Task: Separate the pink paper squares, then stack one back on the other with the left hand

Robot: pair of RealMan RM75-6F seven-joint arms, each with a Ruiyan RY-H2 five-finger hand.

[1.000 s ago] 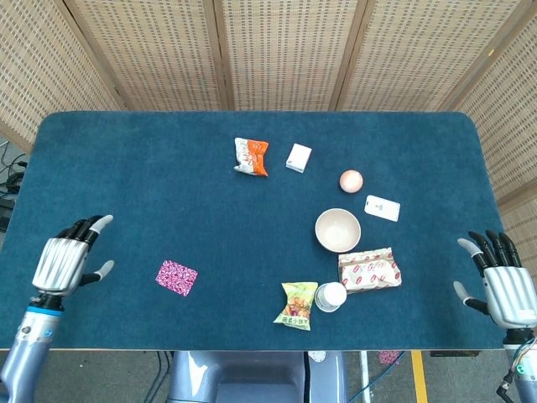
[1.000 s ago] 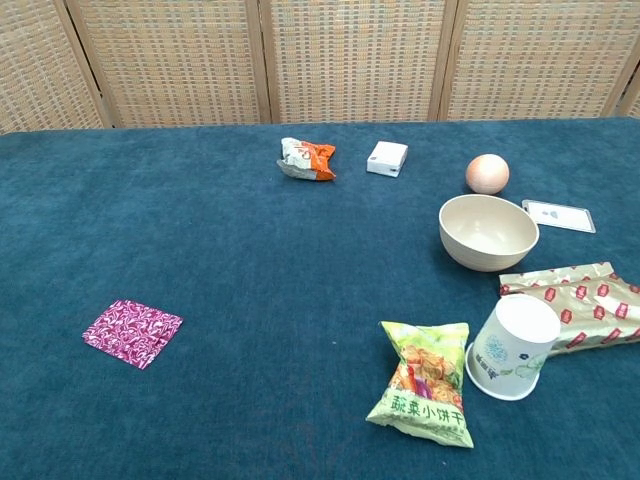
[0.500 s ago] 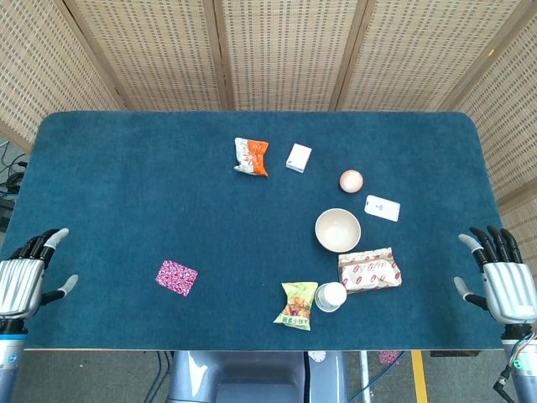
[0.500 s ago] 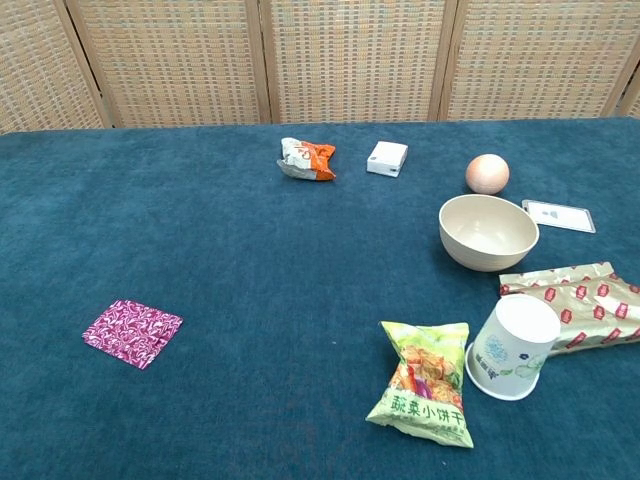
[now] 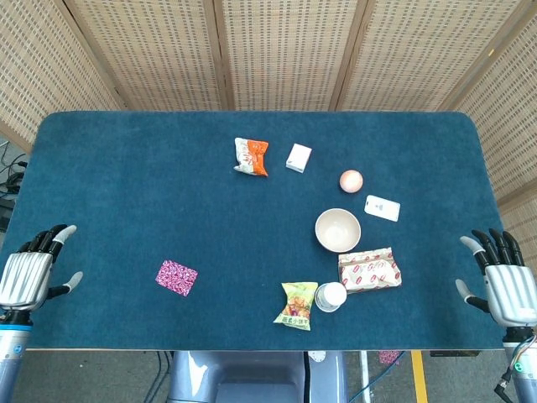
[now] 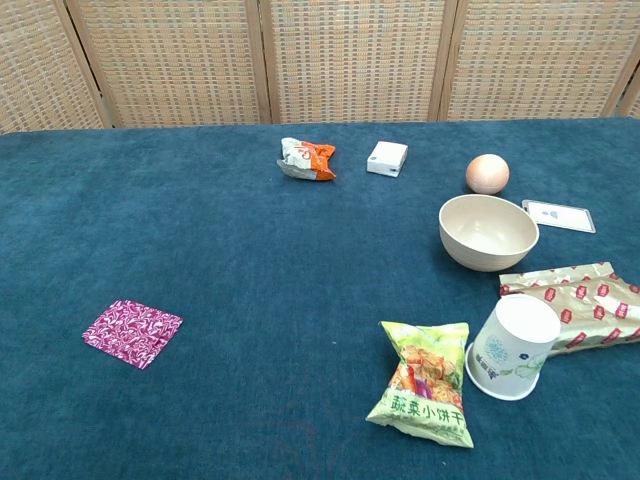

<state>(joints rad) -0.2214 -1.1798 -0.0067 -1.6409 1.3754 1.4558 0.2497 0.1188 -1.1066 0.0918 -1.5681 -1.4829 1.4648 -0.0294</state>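
Two hands show only in the head view, both low at the bench's near corners: the left hand [image 5: 27,277] at about eight o'clock by the left edge, the right hand [image 5: 505,285] at about four o'clock by the right edge. Each has its fingers spread apart and nothing in them, and neither touches any object. The pink paper squares [image 5: 177,278] lie flat on the blue bench [image 5: 151,185] at roughly seven o'clock, looking like a single patterned piece with edges aligned; whether one sheet or two lie there cannot be told. They sit near the left hand but apart from it, and well apart from everything else. Toward twelve o'clock lie an orange snack packet [image 5: 251,156] and, just to its right, a small white box [image 5: 298,157]. Around three o'clock are a peach-coloured ball [image 5: 351,180], a white card [image 5: 382,207] and a beige bowl [image 5: 337,229] standing upright. At about five o'clock a red-and-gold wrapper [image 5: 369,270] lies flat, and a paper cup [image 6: 512,347] stands between that wrapper and a green snack bag [image 5: 297,305]. Woven screen panels [image 5: 277,50] stand behind the bench.
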